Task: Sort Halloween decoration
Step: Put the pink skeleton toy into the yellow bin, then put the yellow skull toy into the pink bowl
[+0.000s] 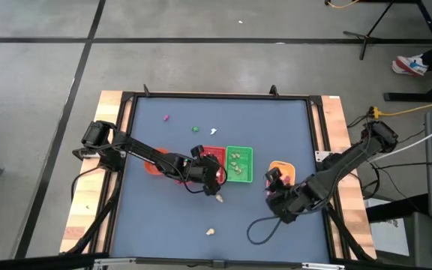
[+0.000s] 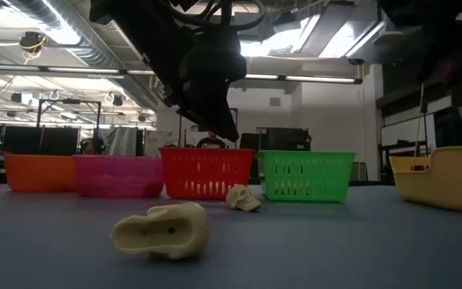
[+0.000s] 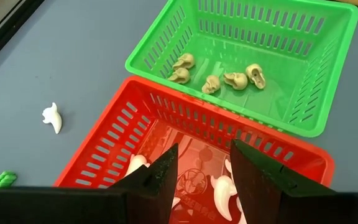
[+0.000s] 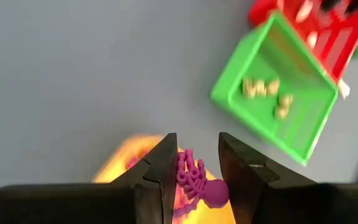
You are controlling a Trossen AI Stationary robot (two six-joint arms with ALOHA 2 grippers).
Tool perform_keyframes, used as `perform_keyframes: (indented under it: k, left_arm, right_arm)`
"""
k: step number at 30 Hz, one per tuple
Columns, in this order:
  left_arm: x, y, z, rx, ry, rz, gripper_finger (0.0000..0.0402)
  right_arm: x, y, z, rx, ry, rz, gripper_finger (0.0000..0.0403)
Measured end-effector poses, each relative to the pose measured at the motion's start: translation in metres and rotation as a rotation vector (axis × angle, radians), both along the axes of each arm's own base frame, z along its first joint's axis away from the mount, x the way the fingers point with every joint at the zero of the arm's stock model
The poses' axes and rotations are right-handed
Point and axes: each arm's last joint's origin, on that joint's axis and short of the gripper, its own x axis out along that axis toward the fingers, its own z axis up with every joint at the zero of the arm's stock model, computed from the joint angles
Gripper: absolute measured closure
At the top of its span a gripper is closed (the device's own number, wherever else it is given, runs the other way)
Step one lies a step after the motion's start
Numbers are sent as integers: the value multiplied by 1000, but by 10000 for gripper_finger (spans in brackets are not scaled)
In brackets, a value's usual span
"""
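— What is surrounding the table point(image 1: 223, 105)?
— A grey concrete floor point(image 1: 36, 82) is spreading on every side, dark lines crossing it; black stand legs point(image 1: 373, 34) are resting on it at the far side; a yellow cable point(image 1: 418, 109) is trailing near them.
— And overhead?
— Silver ducts point(image 2: 46, 20) are running under the ceiling; strip lights point(image 2: 95, 71) are glowing; a white wall point(image 2: 295, 108) is showing behind.

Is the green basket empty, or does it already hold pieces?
Not empty. The green basket holds five cream skulls on its floor, seen from the left wrist; the high view shows pale pieces inside too.
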Motion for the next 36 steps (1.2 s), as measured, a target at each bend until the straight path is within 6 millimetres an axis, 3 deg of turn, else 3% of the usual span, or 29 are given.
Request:
perform_keyframes:
  k: [7, 17, 29, 36]
  left_arm:
    - [0, 0, 0, 0, 0, 0, 271]
    - [0, 0, 0, 0, 0, 1, 271]
    - [0, 0, 0, 0, 0, 0, 271]
    - [0, 0, 0, 0, 0, 0, 271]
  right_arm:
    - [-14, -11, -4, -105, 151, -5, 292]
    - [-16, -11, -5, -75, 179, -46, 290]
    - [-16, -12, -4, -77, 166, -70, 187]
    - [-16, -12, -4, -77, 166, -70, 161]
